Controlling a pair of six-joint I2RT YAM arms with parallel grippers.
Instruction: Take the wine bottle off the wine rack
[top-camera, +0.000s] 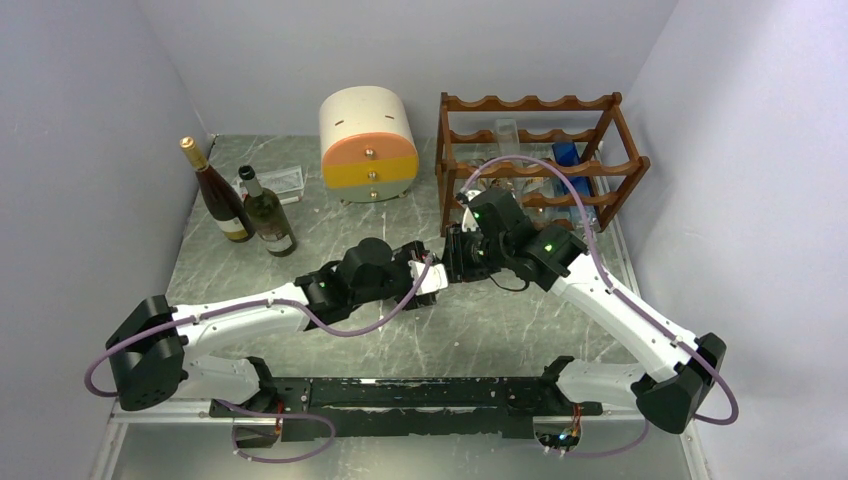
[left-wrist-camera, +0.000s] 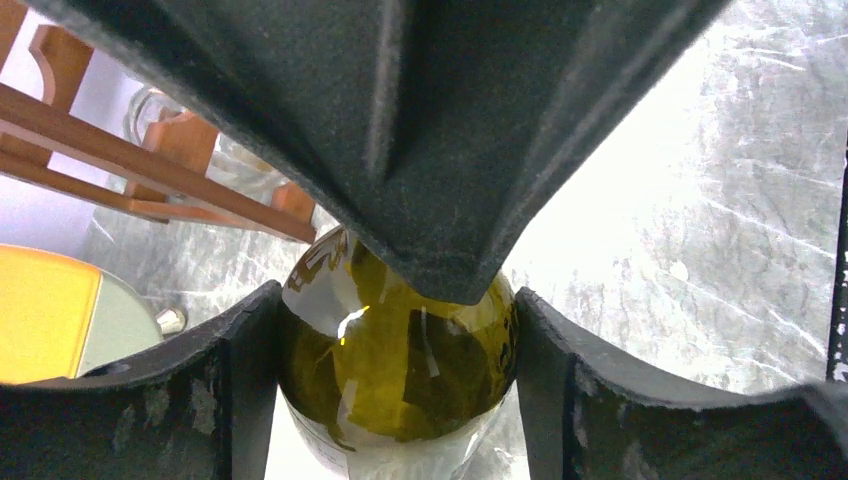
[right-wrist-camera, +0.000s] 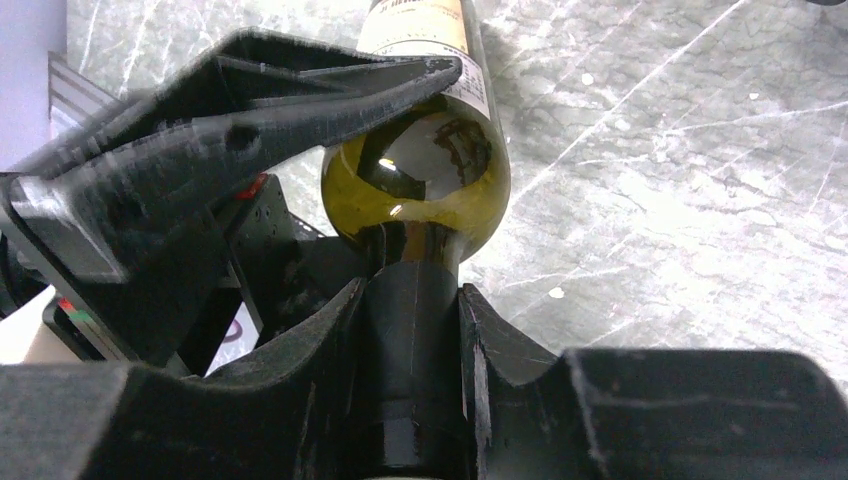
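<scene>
The right gripper (right-wrist-camera: 412, 310) has its jaws clamped tight on the neck of the wine bottle (right-wrist-camera: 420, 170). The bottle hangs clear of the wine rack (top-camera: 530, 103), over the middle of the table (right-wrist-camera: 700, 150). The left gripper (left-wrist-camera: 397, 330) straddles the bottle's body, half-open, apparently touching both sides. It should seat squarely on the glass before the right lets go.

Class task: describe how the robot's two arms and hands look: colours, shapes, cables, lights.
The left arm and right arm have white shells with bulky black joints. A lilac cable loops along each. Small green lights glow on the joints. The left hand and right hand are matte black with grainy, wedge-shaped fingers.
</scene>
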